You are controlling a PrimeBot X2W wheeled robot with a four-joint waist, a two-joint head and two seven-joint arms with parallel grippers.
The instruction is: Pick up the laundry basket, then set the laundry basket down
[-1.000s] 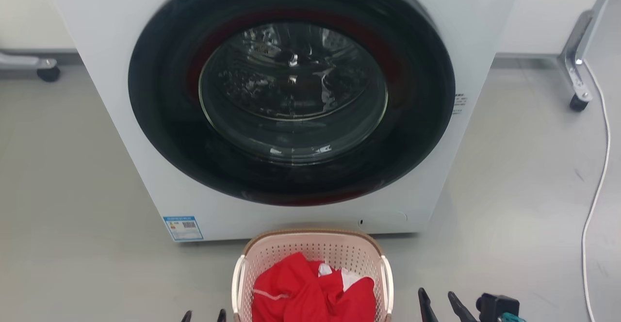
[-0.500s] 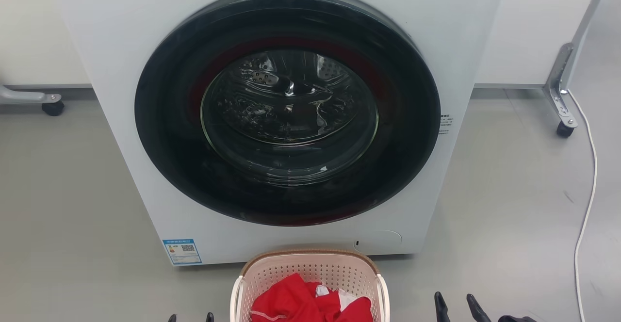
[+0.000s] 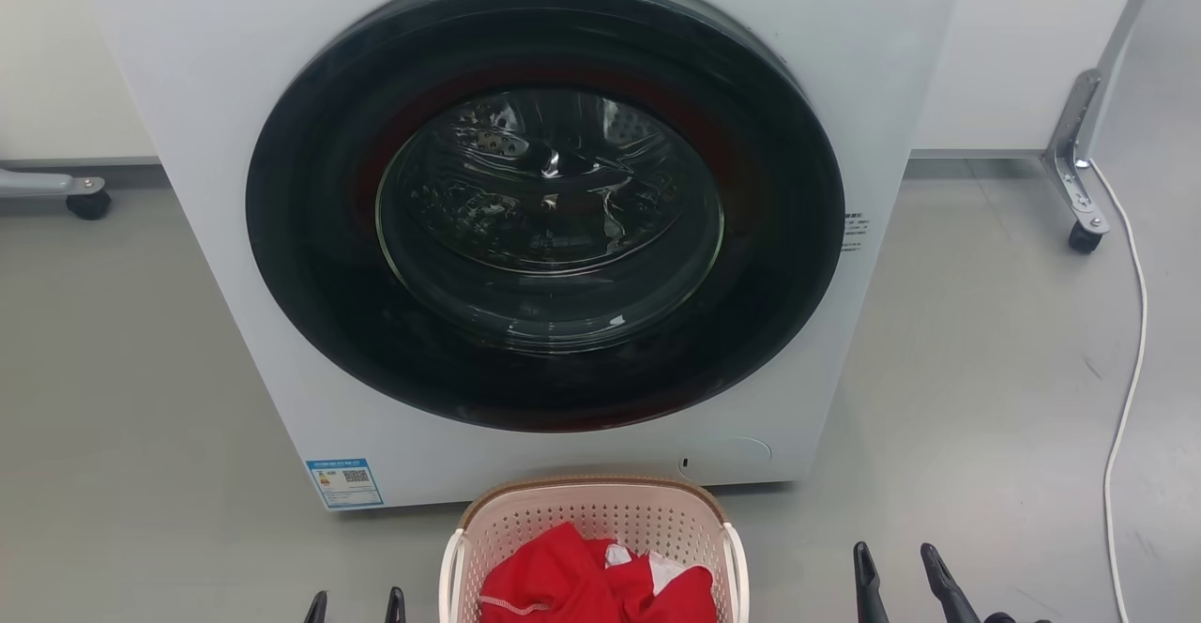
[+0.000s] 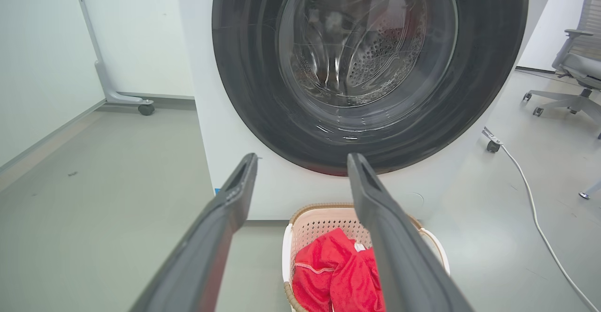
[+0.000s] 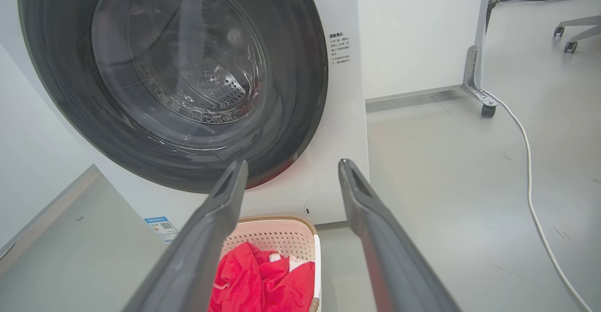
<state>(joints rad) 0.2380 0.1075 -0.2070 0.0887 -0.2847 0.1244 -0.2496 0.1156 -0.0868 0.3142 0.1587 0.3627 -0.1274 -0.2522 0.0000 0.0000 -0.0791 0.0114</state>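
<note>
The laundry basket (image 3: 589, 510), pale pink and perforated with a brown rim and white side handles, stands on the floor in front of the washer, at the bottom middle of the head view. Red cloth (image 3: 591, 587) lies inside it. My left gripper (image 3: 355, 606) is open, its fingertips just left of the basket and apart from it. Further out on the basket's right, my right gripper (image 3: 901, 567) is open too. The left wrist view has the basket (image 4: 324, 218) below and between the open fingers (image 4: 235, 194). In the right wrist view the basket (image 5: 277, 237) lies low and left of centre.
The white washer (image 3: 544, 201) with its shut dark round door rises right behind the basket. A white cable (image 3: 1126, 379) runs along the floor at the right. Wheeled frame legs (image 3: 1079, 191) stand at the back right and back left (image 3: 66, 187). An office chair (image 4: 577, 67) stands far right.
The head camera has tilted up and pulled back, so the washer and basket sit lower. Both grippers stay open beside the basket, the right fingertips showing a bit further right.
</note>
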